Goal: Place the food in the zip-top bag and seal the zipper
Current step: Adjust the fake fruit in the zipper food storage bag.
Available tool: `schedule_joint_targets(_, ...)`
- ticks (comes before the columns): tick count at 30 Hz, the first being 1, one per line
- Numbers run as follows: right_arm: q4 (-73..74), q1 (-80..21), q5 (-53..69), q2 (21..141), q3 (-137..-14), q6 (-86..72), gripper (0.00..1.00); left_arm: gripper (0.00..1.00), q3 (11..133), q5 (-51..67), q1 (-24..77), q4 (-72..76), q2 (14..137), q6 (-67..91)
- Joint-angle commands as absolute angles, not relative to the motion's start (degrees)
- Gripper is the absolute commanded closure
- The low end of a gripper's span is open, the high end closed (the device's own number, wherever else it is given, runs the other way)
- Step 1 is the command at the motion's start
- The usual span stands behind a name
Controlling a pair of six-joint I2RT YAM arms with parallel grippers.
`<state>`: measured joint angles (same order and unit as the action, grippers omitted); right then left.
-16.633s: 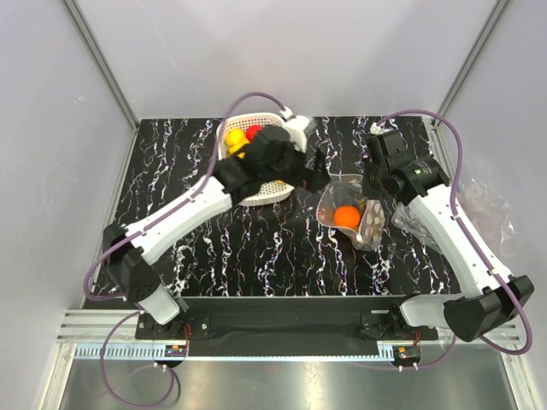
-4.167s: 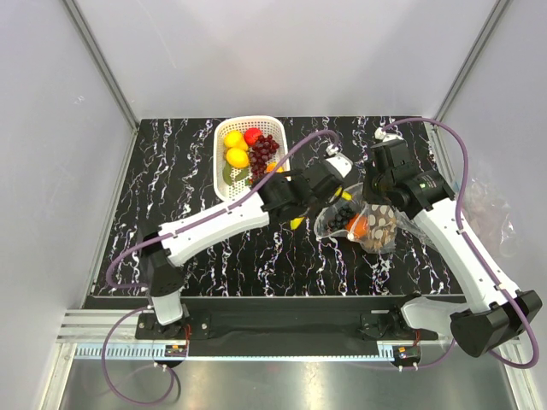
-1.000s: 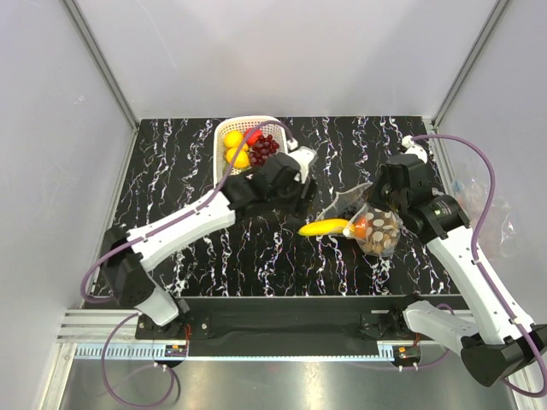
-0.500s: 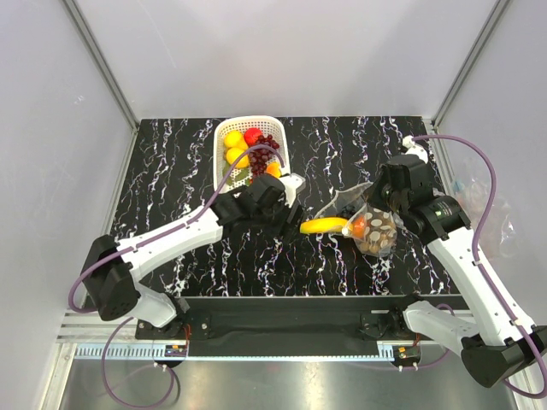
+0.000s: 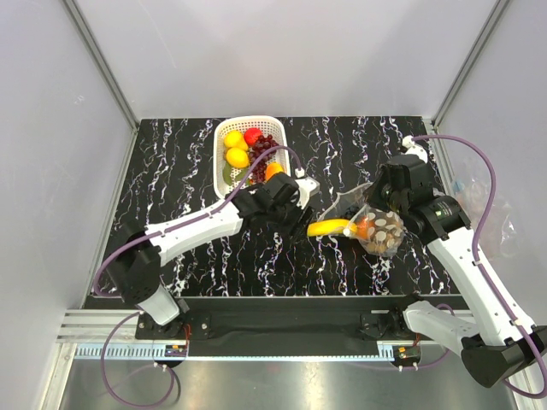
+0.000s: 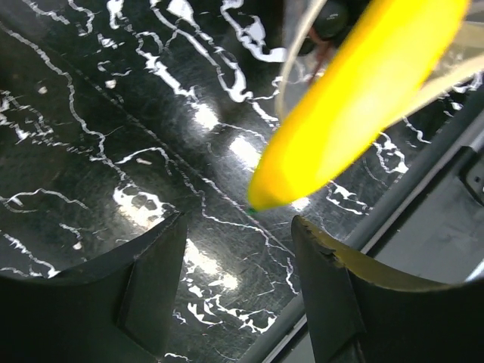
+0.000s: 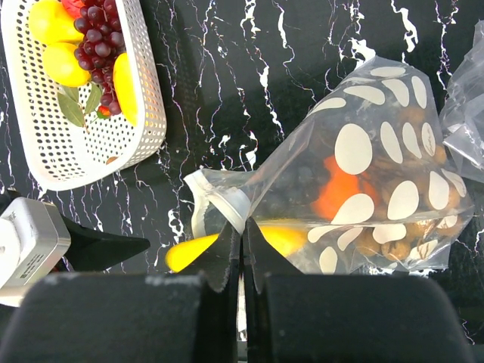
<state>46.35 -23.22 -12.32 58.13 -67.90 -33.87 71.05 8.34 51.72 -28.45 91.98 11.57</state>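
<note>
- Since a second ago the left gripper point(image 5: 297, 215) is sitting farther from the basket point(image 5: 218, 149) and just beside the banana point(image 5: 329, 227). Banana and bag point(image 5: 380, 229) are lying slightly farther right.
- Top view: a black, white-veined table point(image 5: 171, 171) is filling the floor between plain grey walls point(image 5: 256, 51). The basket is standing at the far middle, holding lemons point(image 5: 238, 158), a strawberry point(image 5: 253, 135) and grapes point(image 5: 265, 149).
- The banana is lying with its right half inside the bag's mouth, its left tip pointing at the left gripper. The right gripper point(image 5: 366, 203) is pinching the bag's far rim.
- Left wrist view: the left gripper point(image 6: 234, 249) is standing with its fingers point(image 6: 151, 287) apart, gripping nothing. The banana point(image 6: 355, 98) is lying just beyond the gap, not touching them. Its far end is being cut off by the frame, and the clear film beside it is hard to make out.
- Right wrist view: the right gripper point(image 7: 242, 231) is pressing its fingers together on the rim of the bag point(image 7: 378, 151). The banana point(image 7: 189, 251) is poking out leftward, its middle hidden behind those fingers.
- An orange point(image 7: 336, 189) is showing through the spotted film. The dark shape beside it is too murky to name.
</note>
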Motion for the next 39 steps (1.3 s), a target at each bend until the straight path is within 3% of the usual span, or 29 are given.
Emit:
schedule_joint_targets(1,43.7,-23.3,-11.5,56.5,-69.1,-33.7,1.00,0.38,73.5,12.0,51.9,-23.8,91.5,10.4)
schedule_joint_targets(4,43.7,-23.3,-11.5,56.3,-69.0,-33.8,1.00,0.38,74.7,13.4,51.9,-23.3,92.9,10.5)
schedule_joint_targets(8,43.9,-23.2,-11.4,56.0,-69.2,-33.7,1.00,0.47,76.3,14.6,52.5,-22.9,94.8,10.4)
schedule_joint_targets(11,44.1,-23.2,-11.3,55.8,-69.3,-33.7,1.00,0.59,77.0,15.1,52.7,-23.1,96.1,10.3)
schedule_joint_targets(12,44.1,-23.2,-11.3,55.7,-69.3,-33.7,1.00,0.68,77.2,15.2,52.8,-23.3,96.2,10.2)
schedule_joint_targets(16,44.3,-23.2,-10.8,55.8,-69.4,-33.7,1.00,0.87,78.0,12.8,53.1,-25.1,96.0,10.1)
schedule_joint_targets(32,43.9,-23.3,-9.3,56.9,-68.5,-32.6,1.00,0.89,80.8,14.9,53.3,-27.1,86.5,11.3)
schedule_joint_targets(39,42.5,-23.3,-4.4,57.3,-68.4,-31.1,1.00,0.90,88.2,19.9,53.6,-30.7,92.4,9.2)
